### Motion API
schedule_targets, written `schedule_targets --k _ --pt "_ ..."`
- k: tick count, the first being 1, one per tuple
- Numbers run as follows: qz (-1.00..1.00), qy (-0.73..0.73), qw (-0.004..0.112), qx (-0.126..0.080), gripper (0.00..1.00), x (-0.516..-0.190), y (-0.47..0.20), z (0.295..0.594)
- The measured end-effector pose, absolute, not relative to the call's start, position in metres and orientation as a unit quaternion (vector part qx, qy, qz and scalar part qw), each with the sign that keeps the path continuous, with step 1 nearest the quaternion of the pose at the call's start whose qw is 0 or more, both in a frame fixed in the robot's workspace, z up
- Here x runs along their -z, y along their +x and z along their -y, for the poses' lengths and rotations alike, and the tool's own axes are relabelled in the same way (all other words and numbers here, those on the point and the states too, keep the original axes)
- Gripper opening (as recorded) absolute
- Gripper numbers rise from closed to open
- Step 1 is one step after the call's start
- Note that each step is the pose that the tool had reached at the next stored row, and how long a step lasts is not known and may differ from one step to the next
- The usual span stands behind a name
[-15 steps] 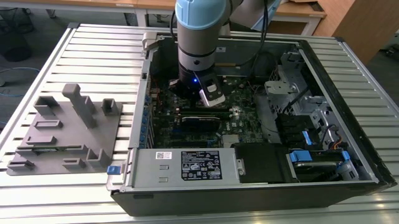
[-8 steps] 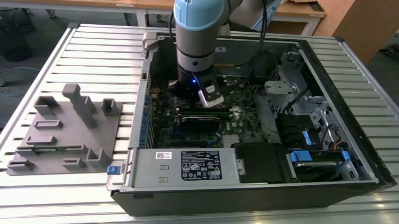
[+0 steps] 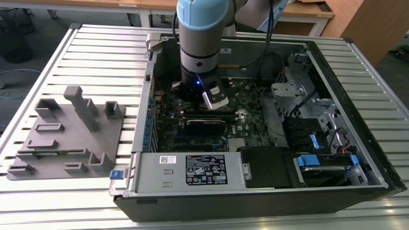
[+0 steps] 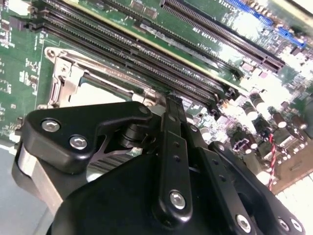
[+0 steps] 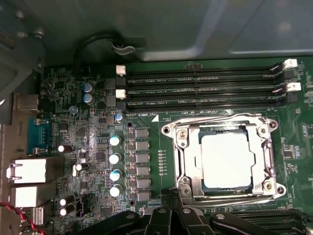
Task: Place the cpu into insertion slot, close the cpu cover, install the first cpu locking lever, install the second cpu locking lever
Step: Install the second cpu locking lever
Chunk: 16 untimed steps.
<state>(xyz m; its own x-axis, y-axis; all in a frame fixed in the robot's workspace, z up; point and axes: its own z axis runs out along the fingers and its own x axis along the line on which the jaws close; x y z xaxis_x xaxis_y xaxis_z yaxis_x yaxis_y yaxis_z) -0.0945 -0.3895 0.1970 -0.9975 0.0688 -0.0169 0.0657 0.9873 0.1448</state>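
Observation:
In the first wrist view the cpu (image 5: pixel 226 159) lies flat in the insertion slot (image 5: pixel 182 183) on the green motherboard, its silver-grey top showing through the window of the cpu cover (image 5: pixel 188 159). The cover lies down flat over the chip. Thin silvery locking levers (image 5: pixel 220 118) run along the frame's sides, lying low against it. My gripper (image 5: pixel 171 195) hovers just off one corner of the socket, fingers close together with nothing between them. In the exterior view the gripper (image 3: pixel 214 103) hangs inside the computer case over the board. The second wrist view shows the cover (image 4: pixel 63 83) beyond the black fingers (image 4: pixel 172 110).
Long black memory slots (image 5: pixel 205 90) run beside the socket. Capacitors (image 5: pixel 115 166) and rear ports (image 5: pixel 29 171) stand near it. The case walls (image 3: pixel 332 81), power supply (image 3: pixel 191 170) and drive cage (image 3: pixel 319 139) hem in the arm. A grey fixture (image 3: pixel 64 139) sits on the table at the exterior view's left.

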Motion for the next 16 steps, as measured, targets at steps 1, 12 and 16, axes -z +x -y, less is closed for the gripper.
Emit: schedule_targets --k 1,12,16 --pt "-0.997 0.034 0.011 -0.072 0.11 -0.199 -0.095 0.39" --pt "-0.997 0.034 0.011 -0.072 0.11 -0.225 -0.094 0.39" --pt "-0.997 0.034 0.011 -0.072 0.11 -0.225 -0.094 0.39"
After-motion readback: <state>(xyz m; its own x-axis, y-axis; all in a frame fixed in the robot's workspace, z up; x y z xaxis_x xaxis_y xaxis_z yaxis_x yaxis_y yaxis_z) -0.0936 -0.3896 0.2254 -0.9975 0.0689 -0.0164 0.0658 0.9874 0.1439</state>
